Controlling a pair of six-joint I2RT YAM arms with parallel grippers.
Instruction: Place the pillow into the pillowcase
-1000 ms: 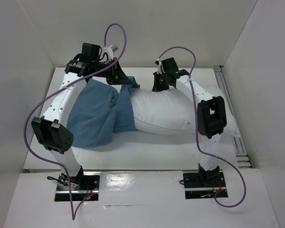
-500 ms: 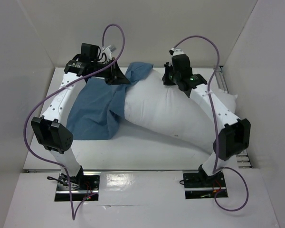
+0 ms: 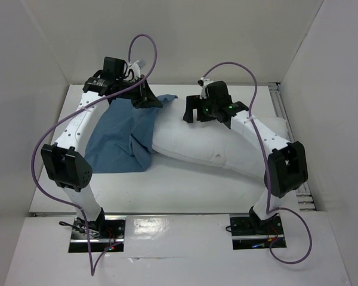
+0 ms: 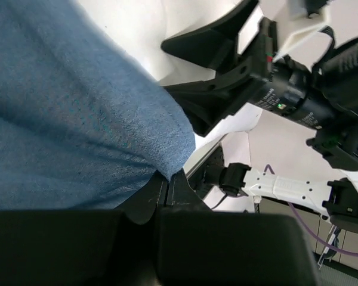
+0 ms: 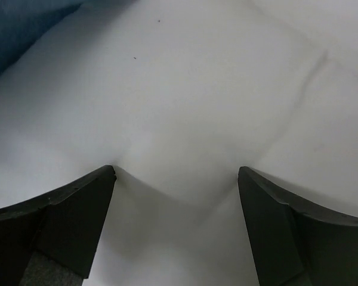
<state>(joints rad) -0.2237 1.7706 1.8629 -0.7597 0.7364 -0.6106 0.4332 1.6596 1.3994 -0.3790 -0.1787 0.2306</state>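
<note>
The pillow (image 3: 227, 143) lies across the table (image 3: 185, 185) from centre to right, its left end under the pillowcase (image 3: 119, 140). How far in it reaches is hidden by the blue cloth. The right arm crosses the pillow and covers part of its far edge. The left claw (image 3: 148, 98) is clenched on a fold of the pillowcase's far edge, its tips lost in cloth from above. The right claw (image 3: 190, 112) stands released, its fingers spread wide over the pillow's white fabric — whether the tips touch it is unclear.
</note>
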